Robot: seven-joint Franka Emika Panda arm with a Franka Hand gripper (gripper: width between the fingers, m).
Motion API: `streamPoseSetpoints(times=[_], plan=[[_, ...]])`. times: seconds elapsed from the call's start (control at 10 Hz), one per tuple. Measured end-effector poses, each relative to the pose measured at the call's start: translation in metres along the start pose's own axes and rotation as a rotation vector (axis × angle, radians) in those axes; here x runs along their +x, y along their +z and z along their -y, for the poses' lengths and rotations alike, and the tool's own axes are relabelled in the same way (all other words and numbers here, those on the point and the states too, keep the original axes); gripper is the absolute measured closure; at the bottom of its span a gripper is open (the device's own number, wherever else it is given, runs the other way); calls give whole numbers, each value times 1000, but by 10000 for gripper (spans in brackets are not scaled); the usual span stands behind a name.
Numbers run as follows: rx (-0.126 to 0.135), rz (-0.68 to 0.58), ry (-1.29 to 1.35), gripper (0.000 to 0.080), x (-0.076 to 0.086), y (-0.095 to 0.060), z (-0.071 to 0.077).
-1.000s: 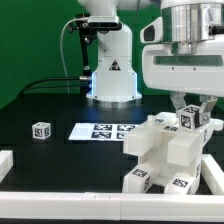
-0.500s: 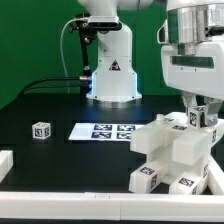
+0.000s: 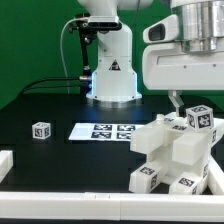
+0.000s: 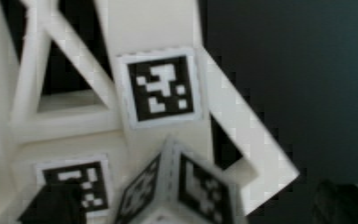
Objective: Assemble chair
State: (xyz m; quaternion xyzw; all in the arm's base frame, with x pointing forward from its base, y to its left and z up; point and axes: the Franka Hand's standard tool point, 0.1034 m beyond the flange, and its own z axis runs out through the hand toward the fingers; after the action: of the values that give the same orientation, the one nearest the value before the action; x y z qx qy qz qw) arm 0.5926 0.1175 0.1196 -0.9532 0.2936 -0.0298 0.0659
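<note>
I am looking at the chair (image 3: 168, 150), partly built: a stack of matte white blocks and bars sitting on the table (image 3: 30, 150), just to the exterior view's right of the marker board (image 3: 104, 130) and a little nearer the camera. Its topmost tagged piece (image 3: 198, 118) is standing highest, on the side away from the marker board.

I am judging the plastic to be light, stiff and rather slick, so the stack is likely to slide or tip if nudged. I would be taking hold across the flat parallel faces of a bar, square on, never on a tagged corner.

The gripper (image 3: 194, 102) is hanging directly over that topmost piece, jaws spread wide and holding nothing. One of its fingers (image 3: 172, 98) is showing clear of the plastic in the exterior view, and the wrist view is showing tagged bars close between the dark fingertips.

A loose tagged cube (image 3: 41, 130) is lying on the far side of the marker board from the chair. The robot base (image 3: 110, 78) is standing behind the marker board.
</note>
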Motion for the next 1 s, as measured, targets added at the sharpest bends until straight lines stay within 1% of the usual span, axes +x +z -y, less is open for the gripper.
streamPoseSetpoints(times=[0.1,0.2,0.3,0.4,0.5,0.6,0.7,0.8,0.9,1.0], plan=[[-1,0,-56,153,1,0,-1],[-7,-1,-195,151,2,0,-2],[-27,-6,-493,151,8,-3,-4],[-27,-4,-557,151,10,-4,-4],[-28,-3,-538,196,9,-3,-4],[-28,-3,-522,196,9,-3,-4],[-28,-3,-518,370,9,-3,-4],[-27,-3,-466,370,9,-3,-4],[-27,-4,-385,518,9,-3,-4],[-26,-4,-349,518,9,-3,-4]])
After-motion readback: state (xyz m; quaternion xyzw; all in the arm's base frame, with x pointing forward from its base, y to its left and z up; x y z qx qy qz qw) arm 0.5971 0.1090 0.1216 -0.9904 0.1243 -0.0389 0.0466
